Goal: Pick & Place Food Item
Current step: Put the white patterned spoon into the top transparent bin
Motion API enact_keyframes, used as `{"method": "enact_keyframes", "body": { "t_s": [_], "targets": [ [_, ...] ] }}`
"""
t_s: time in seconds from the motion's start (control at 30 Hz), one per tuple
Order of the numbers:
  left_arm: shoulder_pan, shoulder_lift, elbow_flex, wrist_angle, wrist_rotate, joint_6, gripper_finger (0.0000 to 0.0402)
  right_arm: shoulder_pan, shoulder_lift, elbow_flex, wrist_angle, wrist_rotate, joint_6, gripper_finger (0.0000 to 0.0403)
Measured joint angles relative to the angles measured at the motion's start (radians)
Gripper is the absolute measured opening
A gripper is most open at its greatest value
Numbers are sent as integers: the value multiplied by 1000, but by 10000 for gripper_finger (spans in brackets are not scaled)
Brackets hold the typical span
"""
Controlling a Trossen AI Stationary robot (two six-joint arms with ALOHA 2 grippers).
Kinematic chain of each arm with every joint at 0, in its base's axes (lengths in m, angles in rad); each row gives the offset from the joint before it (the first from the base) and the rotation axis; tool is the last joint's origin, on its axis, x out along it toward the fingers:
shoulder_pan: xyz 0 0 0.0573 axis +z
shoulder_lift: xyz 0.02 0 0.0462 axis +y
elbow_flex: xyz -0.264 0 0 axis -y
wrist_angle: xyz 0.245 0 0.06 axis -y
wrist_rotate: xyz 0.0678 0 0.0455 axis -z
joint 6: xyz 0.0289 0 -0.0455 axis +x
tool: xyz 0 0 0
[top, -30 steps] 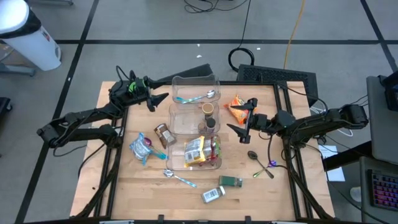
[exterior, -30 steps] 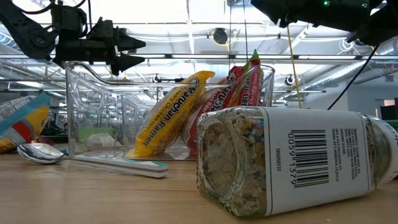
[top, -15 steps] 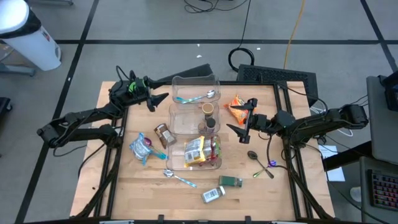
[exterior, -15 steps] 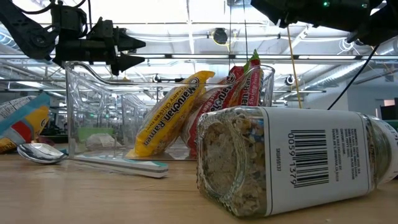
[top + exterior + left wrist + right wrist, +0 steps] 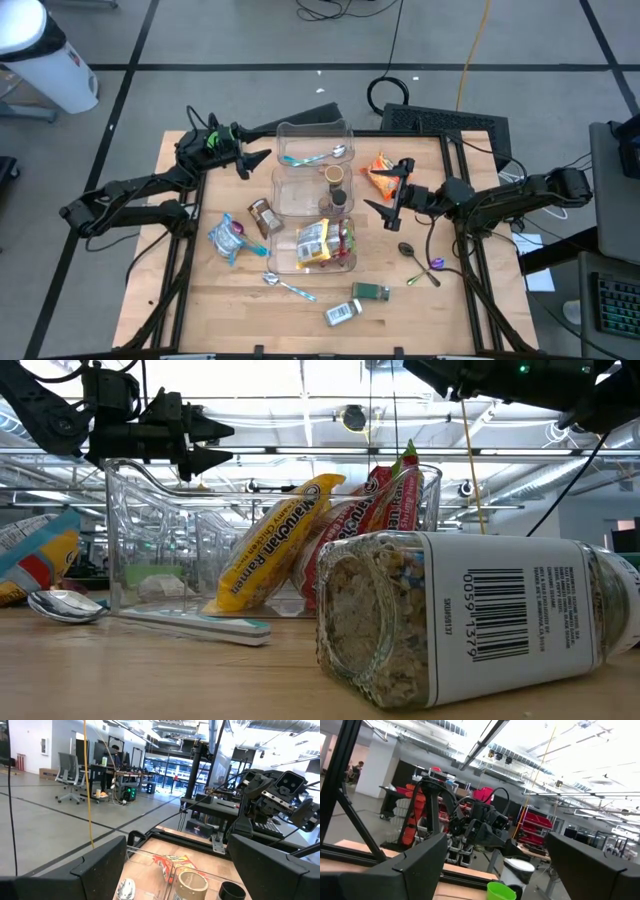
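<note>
Left pincer (image 5: 258, 160) hangs released, holding nothing, beside the far end of the clear organizer (image 5: 313, 197). Right pincer (image 5: 386, 190) is likewise spread and holding nothing, beside the orange snack bag (image 5: 379, 171) (bag lies flat on the counter (image 5: 400, 310)). Ramen packets (image 5: 325, 242) stand in the organizer's near compartment. A spice jar (image 5: 343, 313) lies on its side at the counter's near edge.

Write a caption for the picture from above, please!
Two open grippers, left and right, hover beside a clear organizer surrounded by snacks and spoons.
</note>
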Motion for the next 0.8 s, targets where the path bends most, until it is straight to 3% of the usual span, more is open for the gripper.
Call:
{"method": "enact_keyframes", "body": {
  "t_s": [0.8],
  "targets": [
    [0, 0, 0, 0, 0, 0, 358, 0, 0, 0, -18, -3, 4, 334]
  ]
}}
